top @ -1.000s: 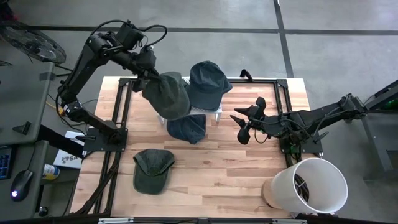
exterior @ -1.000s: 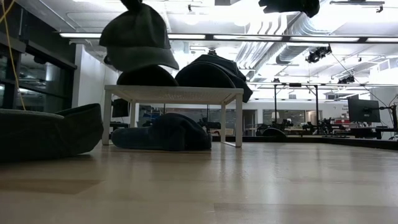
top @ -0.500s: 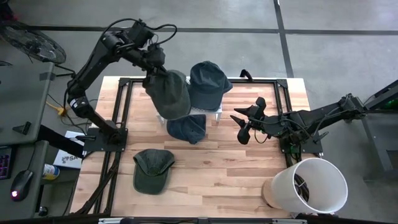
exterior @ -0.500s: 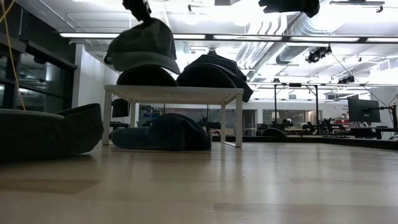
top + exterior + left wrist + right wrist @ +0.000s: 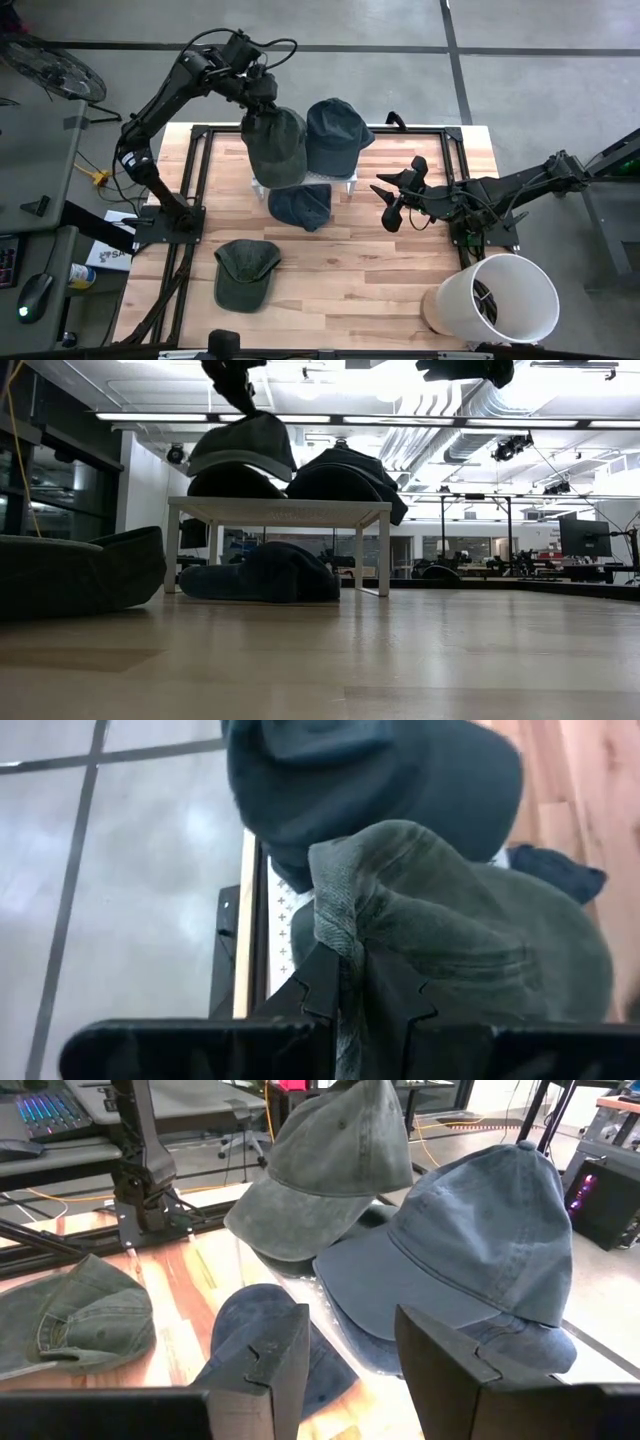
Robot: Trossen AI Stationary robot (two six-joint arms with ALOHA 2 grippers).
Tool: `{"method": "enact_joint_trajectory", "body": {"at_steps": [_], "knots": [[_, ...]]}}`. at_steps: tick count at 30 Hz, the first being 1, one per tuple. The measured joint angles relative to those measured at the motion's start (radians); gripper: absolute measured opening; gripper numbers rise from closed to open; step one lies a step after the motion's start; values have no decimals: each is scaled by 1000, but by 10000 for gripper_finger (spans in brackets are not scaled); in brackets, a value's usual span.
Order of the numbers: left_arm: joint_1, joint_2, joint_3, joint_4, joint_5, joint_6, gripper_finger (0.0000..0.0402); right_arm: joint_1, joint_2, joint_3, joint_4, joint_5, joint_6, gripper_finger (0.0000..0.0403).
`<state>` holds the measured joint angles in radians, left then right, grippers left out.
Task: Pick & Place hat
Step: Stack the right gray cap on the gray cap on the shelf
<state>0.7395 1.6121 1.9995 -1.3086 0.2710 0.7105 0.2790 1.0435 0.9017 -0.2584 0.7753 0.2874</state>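
Light wood table (image 5: 340, 270) over grey floor, bright open workshop behind, your left gripper (image 5: 262, 95) clenched on the green hat (image 5: 277, 145), hanging above the white rack (image 5: 345, 179) around 11 o'clock, long axis 12-to-6, brim toward 6, right gripper (image 5: 385, 200) parked loose at 3 o'clock

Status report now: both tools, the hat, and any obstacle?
Left tool shut on green hat, above the rack. Right tool open, empty, waiting. Blue hats already on rack, crowding the spot.
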Motion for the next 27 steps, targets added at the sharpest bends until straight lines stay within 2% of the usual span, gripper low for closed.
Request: {"method": "enact_joint_trajectory", "body": {"at_steps": [5, 23, 27], "knots": [[0, 23, 0, 0, -68, 0, 35, 0, 0, 0, 0, -4, 0, 142], [0, 65, 0, 8, -189, -1, 46, 0, 0, 0, 0, -24, 0, 142], [0, 65, 0, 16, -191, -1, 67, 0, 0, 0, 0, -24, 0, 142]]}}
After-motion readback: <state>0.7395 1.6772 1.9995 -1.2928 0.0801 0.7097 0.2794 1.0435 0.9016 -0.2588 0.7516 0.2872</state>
